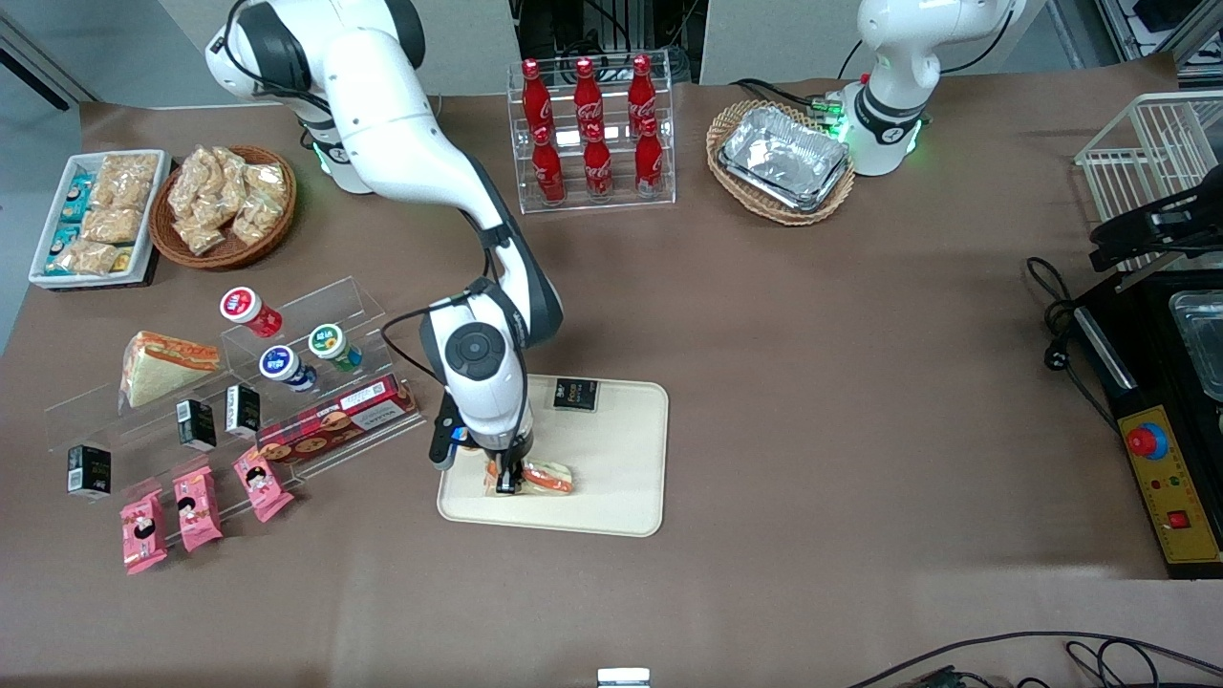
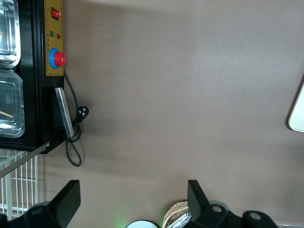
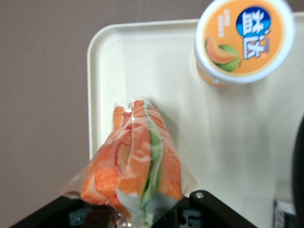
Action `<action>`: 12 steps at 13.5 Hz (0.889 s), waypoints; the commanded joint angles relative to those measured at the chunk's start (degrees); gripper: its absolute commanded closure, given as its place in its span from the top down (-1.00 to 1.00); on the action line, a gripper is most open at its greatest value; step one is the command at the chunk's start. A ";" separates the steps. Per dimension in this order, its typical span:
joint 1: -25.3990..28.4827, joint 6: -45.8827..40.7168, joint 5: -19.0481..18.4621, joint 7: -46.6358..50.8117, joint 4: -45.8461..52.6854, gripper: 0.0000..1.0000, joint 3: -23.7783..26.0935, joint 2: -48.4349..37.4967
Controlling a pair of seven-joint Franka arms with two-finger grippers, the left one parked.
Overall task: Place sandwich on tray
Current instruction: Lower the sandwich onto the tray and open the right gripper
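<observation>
The gripper (image 1: 508, 475) hung low over the tray (image 1: 611, 478), clamped on the sandwich (image 1: 547, 478), which sat at the tray's near edge toward the working arm's end. The wrist view gave what the front could not: orange and green layers (image 3: 137, 166) in clear wrap between the fingers (image 3: 199, 211), and an orange-lidded cup (image 3: 243, 40) on the tray at one o'clock from it. Only the front view showed all of the small black box (image 1: 576, 394) at the tray's twelve o'clock edge.
</observation>
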 commanded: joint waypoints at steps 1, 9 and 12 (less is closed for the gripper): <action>0.53 3.87 1.53 1.49 1.95 -0.64 -0.89 3.51; 0.71 4.85 0.57 2.63 4.59 0.72 -1.06 4.92; 0.71 2.65 -0.13 2.46 4.59 1.00 -1.41 1.68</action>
